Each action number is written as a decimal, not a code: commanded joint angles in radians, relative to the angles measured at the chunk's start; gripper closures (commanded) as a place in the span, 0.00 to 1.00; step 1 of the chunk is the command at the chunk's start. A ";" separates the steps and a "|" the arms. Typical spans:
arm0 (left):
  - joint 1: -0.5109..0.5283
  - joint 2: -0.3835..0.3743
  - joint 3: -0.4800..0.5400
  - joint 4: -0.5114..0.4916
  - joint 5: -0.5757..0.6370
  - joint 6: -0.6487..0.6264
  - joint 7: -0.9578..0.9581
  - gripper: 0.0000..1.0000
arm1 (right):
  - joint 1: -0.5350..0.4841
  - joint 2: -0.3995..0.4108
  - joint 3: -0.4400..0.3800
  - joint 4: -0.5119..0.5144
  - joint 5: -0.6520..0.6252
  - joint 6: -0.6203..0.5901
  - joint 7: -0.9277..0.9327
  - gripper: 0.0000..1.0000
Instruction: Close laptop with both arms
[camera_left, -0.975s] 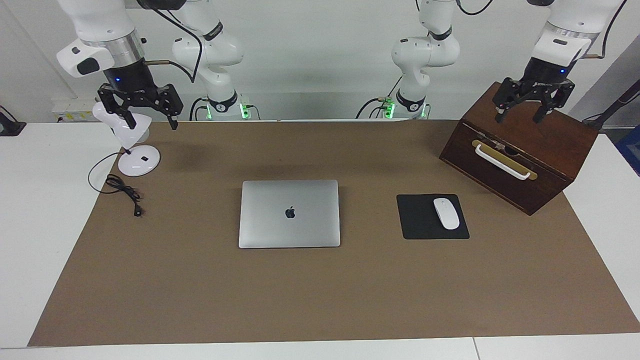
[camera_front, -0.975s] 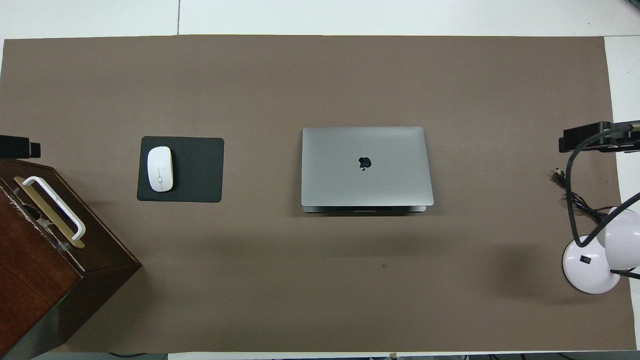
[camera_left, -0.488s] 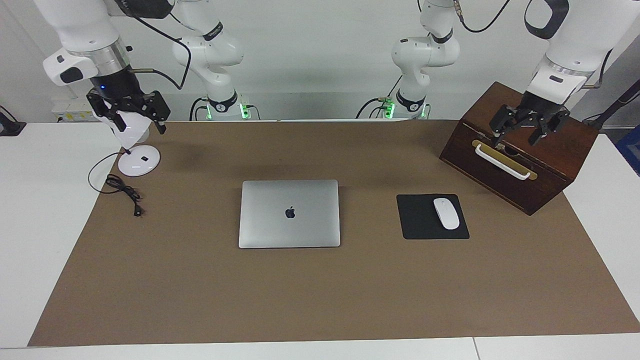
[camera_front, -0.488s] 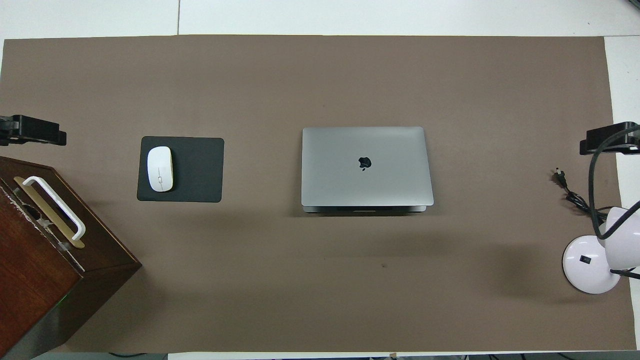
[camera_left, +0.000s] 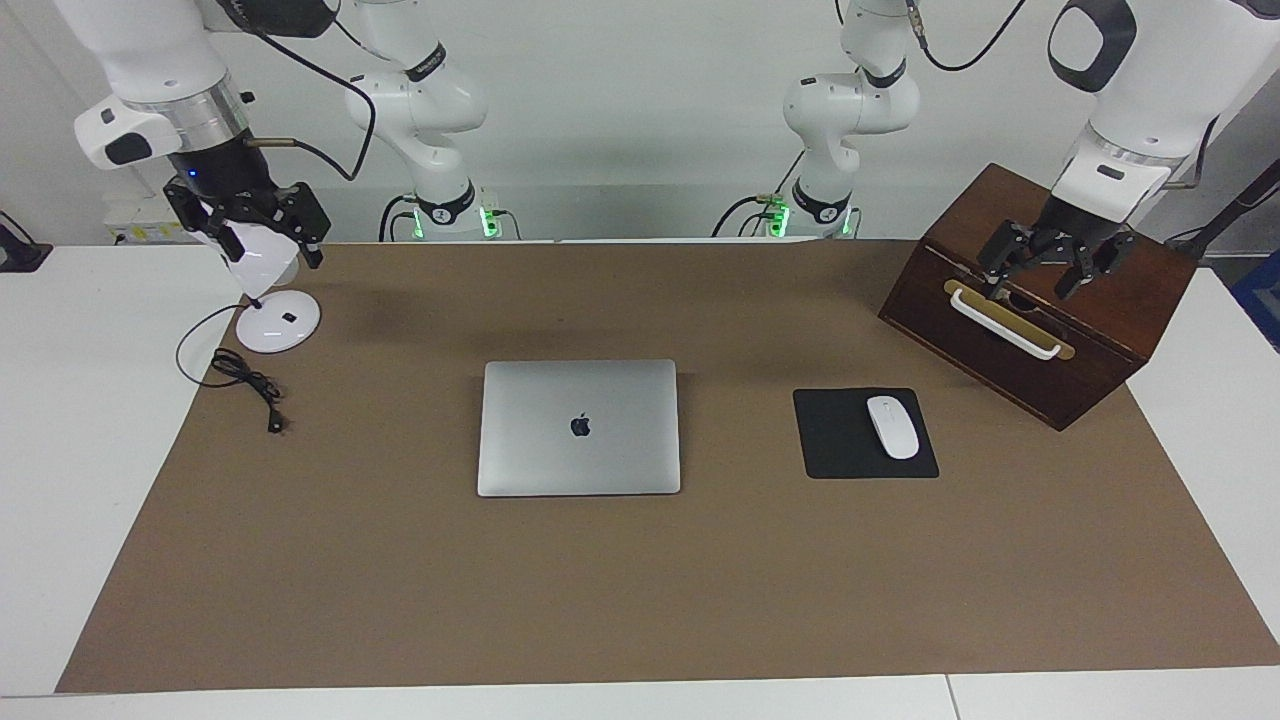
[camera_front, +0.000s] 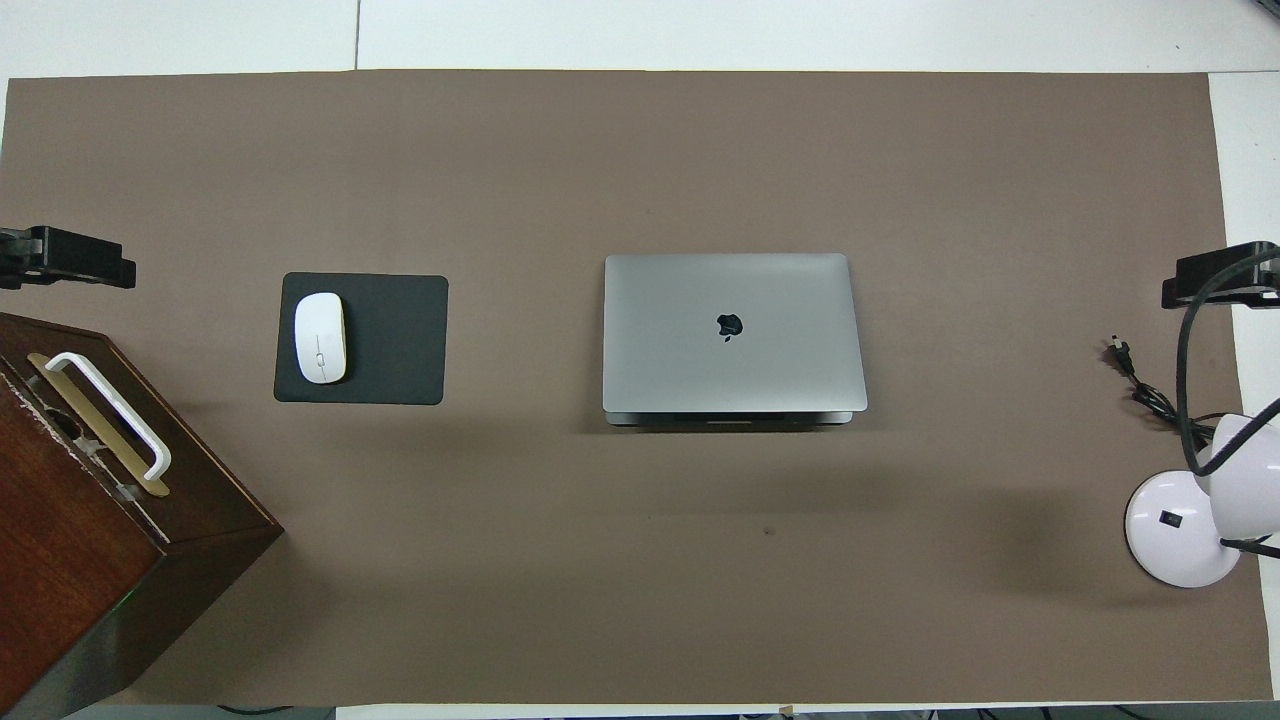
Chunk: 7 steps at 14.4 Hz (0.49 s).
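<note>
The silver-grey laptop (camera_left: 578, 427) lies flat in the middle of the brown mat with its lid down and the dark apple logo facing up; it also shows in the overhead view (camera_front: 732, 332). No keyboard shows. My right gripper (camera_left: 275, 258) hangs open over the white desk lamp, at the right arm's end of the table, and only its tip shows in the overhead view (camera_front: 1215, 283). My left gripper (camera_left: 1027, 290) hangs open over the wooden box, at the left arm's end, and its tip shows in the overhead view (camera_front: 75, 270). Both grippers are empty and well apart from the laptop.
A black mouse pad (camera_left: 840, 440) with a white mouse (camera_left: 892, 427) lies beside the laptop toward the left arm's end. A dark wooden box (camera_left: 1040, 300) with a white handle stands nearer to the robots there. A white desk lamp (camera_left: 270, 300) and its black cable (camera_left: 245, 380) sit at the right arm's end.
The left gripper has come down closer over the box's handle. The right gripper has drifted toward its end of the table, over the lamp. The laptop has not moved.
</note>
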 joint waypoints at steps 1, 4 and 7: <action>0.014 0.008 -0.005 0.027 0.004 -0.046 -0.009 0.00 | -0.001 -0.021 0.006 -0.024 0.023 0.002 0.008 0.00; 0.014 -0.002 -0.005 0.009 0.006 -0.051 -0.010 0.00 | -0.003 -0.021 0.006 -0.026 0.023 0.002 0.002 0.00; 0.012 -0.002 -0.005 0.008 0.007 -0.050 -0.010 0.00 | -0.001 -0.021 0.006 -0.029 0.023 0.003 -0.004 0.00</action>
